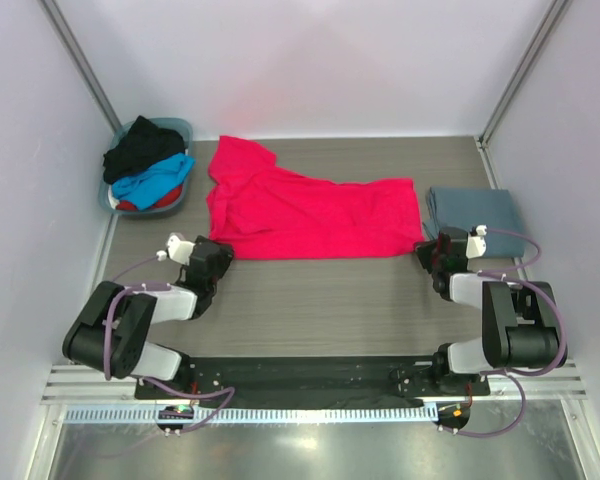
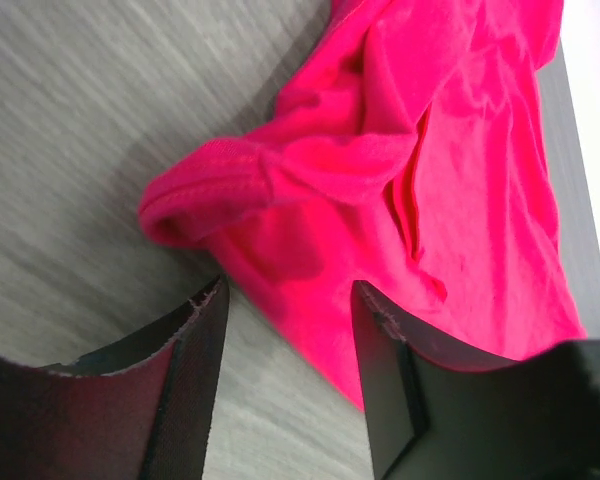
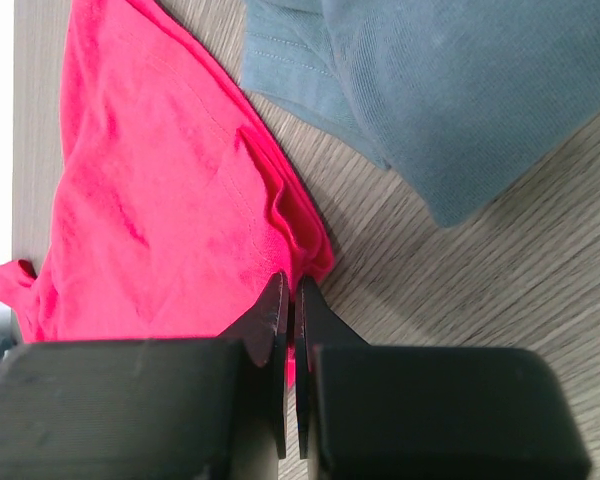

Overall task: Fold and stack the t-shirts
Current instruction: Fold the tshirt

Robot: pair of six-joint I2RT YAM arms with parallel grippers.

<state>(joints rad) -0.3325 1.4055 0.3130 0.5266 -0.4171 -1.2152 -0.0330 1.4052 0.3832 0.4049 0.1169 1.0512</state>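
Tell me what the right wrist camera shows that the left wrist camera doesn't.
Only the right wrist view: the folded slate grey-blue t-shirt, and the right gripper shut, apparently pinching a corner of the red-pink t-shirt. Only the left wrist view: the left gripper open, just short of a rolled edge of that shirt. Both show the red-pink t-shirt lying on the wood-grain table.

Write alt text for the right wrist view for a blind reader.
The right gripper is shut, its dark fingers pinching a corner of the red-pink t-shirt spread on the wood-grain table. A folded grey-blue t-shirt lies beside it.
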